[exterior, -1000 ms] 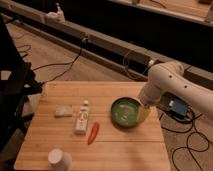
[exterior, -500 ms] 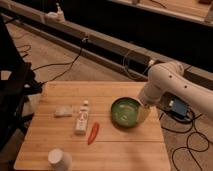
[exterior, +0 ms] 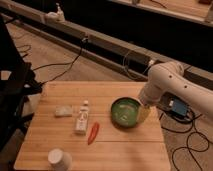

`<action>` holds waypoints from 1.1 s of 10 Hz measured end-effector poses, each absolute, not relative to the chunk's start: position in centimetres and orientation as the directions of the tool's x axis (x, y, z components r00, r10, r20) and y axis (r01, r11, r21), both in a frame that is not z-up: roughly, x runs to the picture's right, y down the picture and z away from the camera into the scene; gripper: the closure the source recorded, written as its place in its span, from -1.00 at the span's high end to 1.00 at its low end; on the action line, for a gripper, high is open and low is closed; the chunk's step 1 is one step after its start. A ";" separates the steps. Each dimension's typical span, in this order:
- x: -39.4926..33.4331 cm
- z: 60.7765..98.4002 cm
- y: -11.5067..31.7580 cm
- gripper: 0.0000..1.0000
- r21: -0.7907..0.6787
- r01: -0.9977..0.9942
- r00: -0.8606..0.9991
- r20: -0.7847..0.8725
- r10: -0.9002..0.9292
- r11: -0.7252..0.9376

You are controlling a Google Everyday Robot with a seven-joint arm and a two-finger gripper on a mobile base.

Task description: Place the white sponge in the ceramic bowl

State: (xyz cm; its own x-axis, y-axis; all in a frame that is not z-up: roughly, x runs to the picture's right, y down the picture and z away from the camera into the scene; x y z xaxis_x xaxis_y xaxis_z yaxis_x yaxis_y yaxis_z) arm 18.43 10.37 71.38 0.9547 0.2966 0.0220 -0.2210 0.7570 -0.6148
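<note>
hand (exterior: pixel 143 113) at right rim of ceramic bowl (exterior: pixel 115 107), can't tell if it's apart or together; white sponge (exterior: pixel 63 111) lies on desk (exterior: pixel 125 148) well left of bowl.

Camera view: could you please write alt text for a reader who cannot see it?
The hand hangs at the right rim of the green ceramic bowl, while the white sponge lies left on the wooden table. A white bottle and red pepper lie between.
</note>
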 end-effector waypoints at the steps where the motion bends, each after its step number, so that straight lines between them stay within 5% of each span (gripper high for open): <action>1: 18.4 71.4 10.4 0.60 -0.615 -0.221 0.955 0.022 0.297 0.757; 7: 18.1 71.8 9.8 0.60 -0.623 -0.243 0.944 0.026 0.330 0.744; 11: 9.6 72.8 5.7 0.60 -0.606 -0.143 0.928 0.194 0.319 0.782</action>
State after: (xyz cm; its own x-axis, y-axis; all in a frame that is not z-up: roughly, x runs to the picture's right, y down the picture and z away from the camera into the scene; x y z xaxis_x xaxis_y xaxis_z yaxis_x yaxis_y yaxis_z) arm 9.64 5.74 72.82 0.9275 0.3195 0.1940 -0.1426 0.7823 -0.6064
